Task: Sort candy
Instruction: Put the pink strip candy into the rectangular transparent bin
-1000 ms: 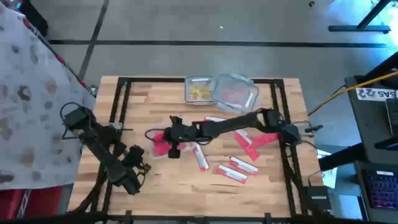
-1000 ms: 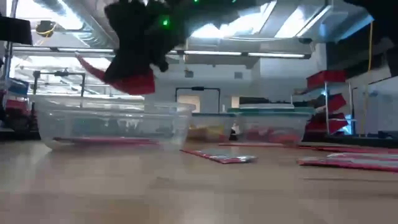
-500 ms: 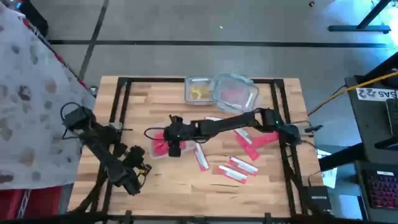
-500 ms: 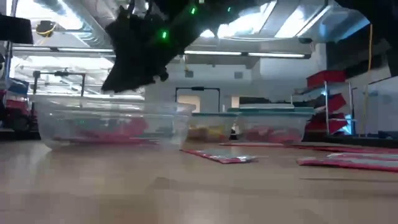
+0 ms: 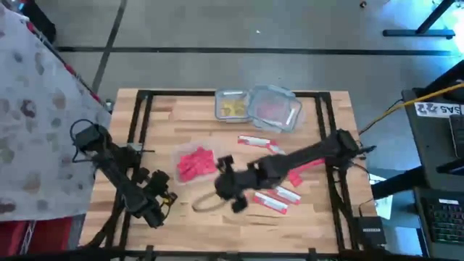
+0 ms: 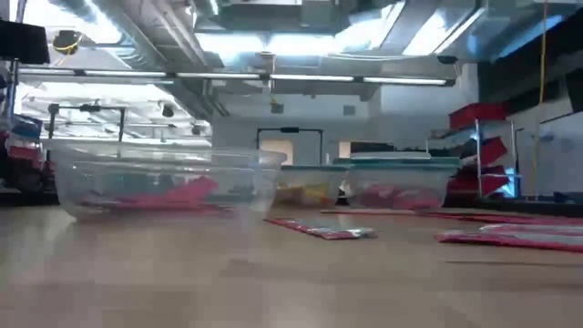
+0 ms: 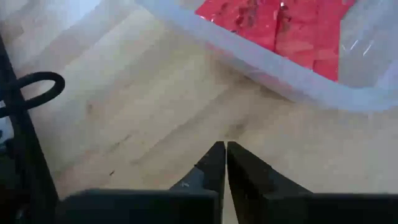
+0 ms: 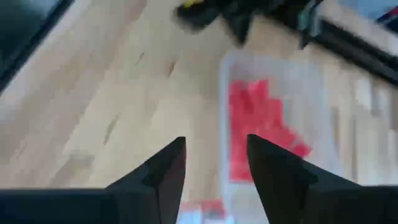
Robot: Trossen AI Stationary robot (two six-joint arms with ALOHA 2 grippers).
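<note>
**Red packets in the tub, more loose on the wood**

Red and pink is the colour of nearly all the candy [image 5: 281,194]: flat rectangular wrapped packets, several lying loose on the right half of the wooden table [image 5: 181,109], some with pale ends. A heap of red packets [image 5: 196,162] fills a clear plastic tub [image 5: 176,154] near the table's middle; the left wrist view shows them pressed against the tub's see-through wall.

The right gripper [image 5: 230,190] hangs over the table just beside that tub, among the loose packets, its fingers [image 8: 163,171] spread apart and holding nothing. The left gripper [image 7: 222,163] waits low at the table's left edge, its fingers pressed together, empty.

At the far edge stand two more clear containers, touching: one with yellow pieces [image 5: 232,107], the other with a reddish heap [image 5: 272,110].
</note>
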